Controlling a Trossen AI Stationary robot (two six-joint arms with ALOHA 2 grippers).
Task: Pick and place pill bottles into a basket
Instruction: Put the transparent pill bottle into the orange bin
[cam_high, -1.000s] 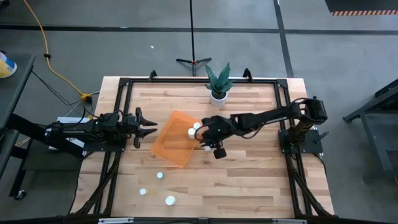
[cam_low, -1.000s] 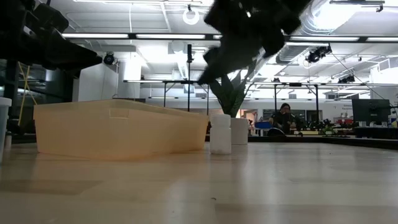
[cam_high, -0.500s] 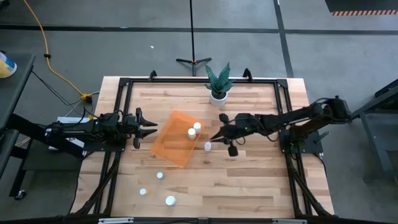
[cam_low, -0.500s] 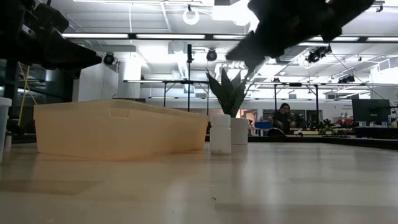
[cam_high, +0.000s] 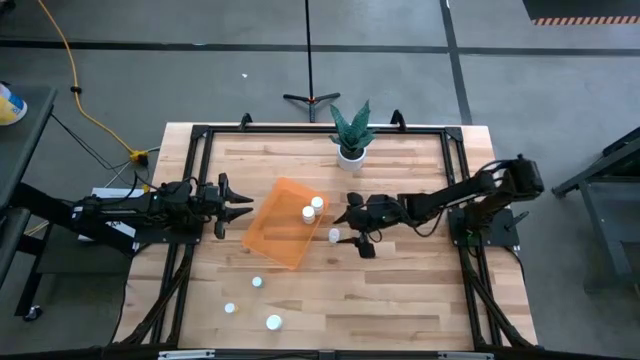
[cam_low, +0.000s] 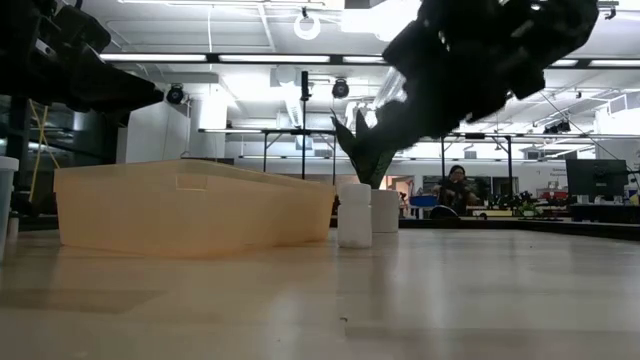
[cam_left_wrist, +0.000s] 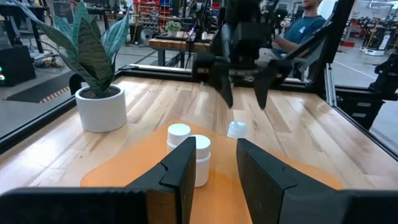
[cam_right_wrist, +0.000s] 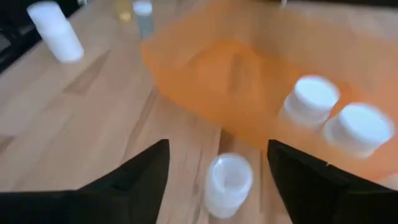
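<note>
We are seeing the orange basket (cam_high: 284, 223) lying near the middle of the table (cam_high: 400, 300), turned at an angle so that its long axis runs diagonally across the boards. Two pill bottles (cam_high: 312, 208) are standing upright inside it, side by side at the corner nearest the plant pot (cam_high: 350, 153). Another bottle (cam_high: 333, 236) is standing upright on the wood just outside the basket's edge, cap up. The right gripper (cam_high: 346, 224) is hovering just beside it, fingers spread wide and empty — the right wrist view is showing this bottle (cam_right_wrist: 228, 181) between the two fingers, which the high view also shows. The low view is showing the gripper raised above the bottle (cam_low: 354, 214), not touching it. Three more bottles (cam_high: 257, 282) are standing well apart near the table's front edge. The left gripper (cam_high: 236, 201) is waiting beside the basket's far side, fingers parted with nothing between them.
</note>
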